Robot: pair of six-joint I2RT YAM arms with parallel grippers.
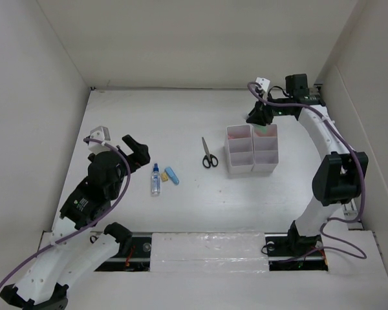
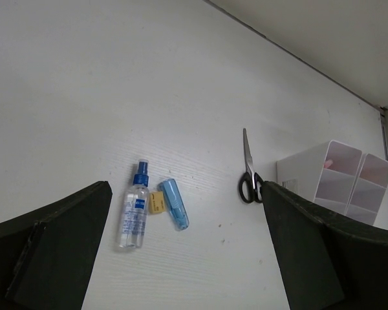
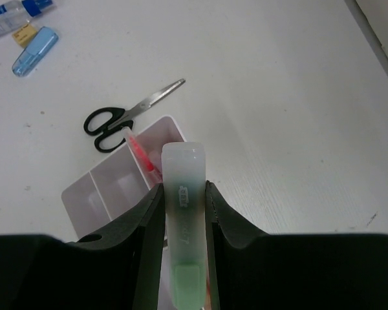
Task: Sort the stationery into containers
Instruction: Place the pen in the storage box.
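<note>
My right gripper is shut on a green marker and holds it over the far end of the right white box. The left white box stands against it, with a pink pen in its far compartment. Black-handled scissors lie left of the boxes. A clear bottle with a blue cap, a small orange piece and a blue marker lie together further left. My left gripper is open and empty, above the table left of the bottle.
White walls close in the table on the left, right and far sides. The right arm arches along the right wall. In the left wrist view the scissors and the boxes lie to the right.
</note>
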